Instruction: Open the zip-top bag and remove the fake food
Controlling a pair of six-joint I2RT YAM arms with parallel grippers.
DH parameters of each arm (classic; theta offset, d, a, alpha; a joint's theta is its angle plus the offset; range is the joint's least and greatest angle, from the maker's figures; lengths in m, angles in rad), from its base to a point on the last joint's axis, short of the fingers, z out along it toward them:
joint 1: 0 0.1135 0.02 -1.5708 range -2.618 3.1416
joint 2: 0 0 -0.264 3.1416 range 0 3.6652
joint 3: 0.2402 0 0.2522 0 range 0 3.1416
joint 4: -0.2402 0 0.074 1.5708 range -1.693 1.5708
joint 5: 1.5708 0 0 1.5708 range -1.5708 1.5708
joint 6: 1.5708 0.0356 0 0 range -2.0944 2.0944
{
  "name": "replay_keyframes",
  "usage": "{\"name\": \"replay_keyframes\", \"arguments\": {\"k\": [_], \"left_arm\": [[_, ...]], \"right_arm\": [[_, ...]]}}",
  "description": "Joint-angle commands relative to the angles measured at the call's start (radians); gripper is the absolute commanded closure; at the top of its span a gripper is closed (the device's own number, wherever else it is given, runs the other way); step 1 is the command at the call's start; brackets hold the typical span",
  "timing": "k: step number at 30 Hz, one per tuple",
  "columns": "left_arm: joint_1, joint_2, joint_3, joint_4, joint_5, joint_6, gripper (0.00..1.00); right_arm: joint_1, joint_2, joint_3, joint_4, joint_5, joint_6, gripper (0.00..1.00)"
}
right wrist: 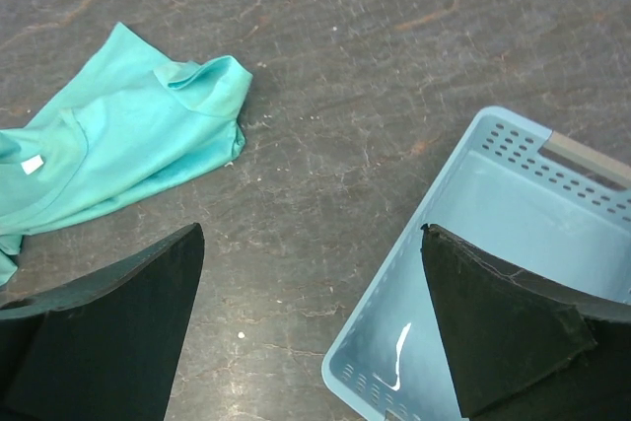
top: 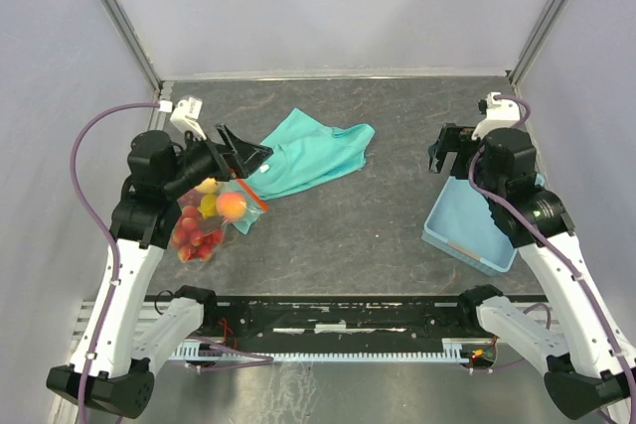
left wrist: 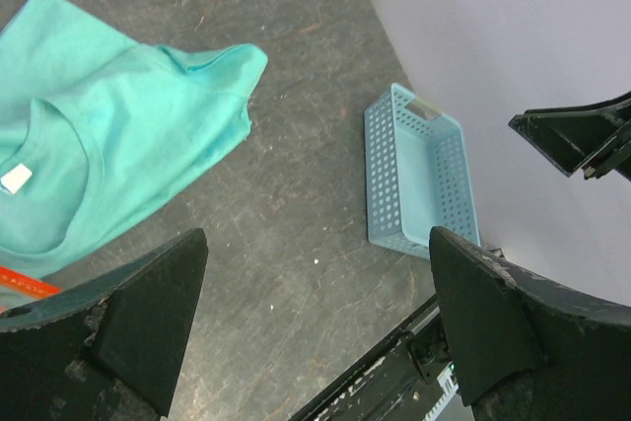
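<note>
The clear zip-top bag (top: 211, 217) lies at the left of the table, its orange-red zip strip (top: 254, 196) towards the teal cloth. Inside it I see fake food: a yellow lemon (top: 207, 187), an orange peach (top: 232, 207) and red berries (top: 193, 236). My left gripper (top: 248, 153) is open and empty high above the bag's zip end. In the left wrist view the gripper (left wrist: 317, 244) frames bare table, with a bit of the zip strip (left wrist: 25, 284) at the left edge. My right gripper (top: 443, 152) is open and empty at the right, far from the bag; in its wrist view it (right wrist: 313, 234) hangs over the basket's corner.
A teal cloth (top: 316, 156) lies crumpled at the middle, beside the bag; it also shows in the left wrist view (left wrist: 108, 135) and the right wrist view (right wrist: 128, 145). A light blue basket (top: 475, 227) stands at the right under my right arm, empty (right wrist: 513, 244).
</note>
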Motion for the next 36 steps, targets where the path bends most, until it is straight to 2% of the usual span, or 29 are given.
{"name": "replay_keyframes", "arguments": {"k": [1, 7, 13, 21, 25, 31, 36], "left_arm": [[-0.091, 0.017, -0.022, -0.009, -0.171, 0.043, 0.01], [-0.222, 0.024, -0.096, 0.006, -0.322, 0.052, 0.01], [-0.311, 0.001, -0.219, 0.047, -0.424, 0.048, 0.01], [-0.368, -0.076, -0.379, 0.064, -0.603, 0.034, 0.07], [-0.379, -0.085, -0.408, 0.028, -0.722, 0.031, 0.09], [-0.383, 0.063, -0.319, -0.058, -0.858, 0.084, 0.17], [-0.385, 0.296, -0.179, -0.209, -1.14, 0.08, 0.2]], "right_arm": [[-0.032, 0.04, -0.017, 0.004, -0.011, 0.066, 0.01], [-0.05, 0.087, -0.065, 0.039, -0.068, 0.08, 0.01], [0.0, 0.107, -0.113, 0.071, -0.142, 0.042, 0.01], [0.091, 0.135, -0.173, 0.132, -0.324, -0.038, 0.01], [0.124, 0.148, -0.22, 0.19, -0.405, -0.064, 0.01], [0.145, 0.109, -0.307, 0.321, -0.486, -0.084, 0.01], [0.148, 0.117, -0.318, 0.358, -0.527, -0.089, 0.01]]}}
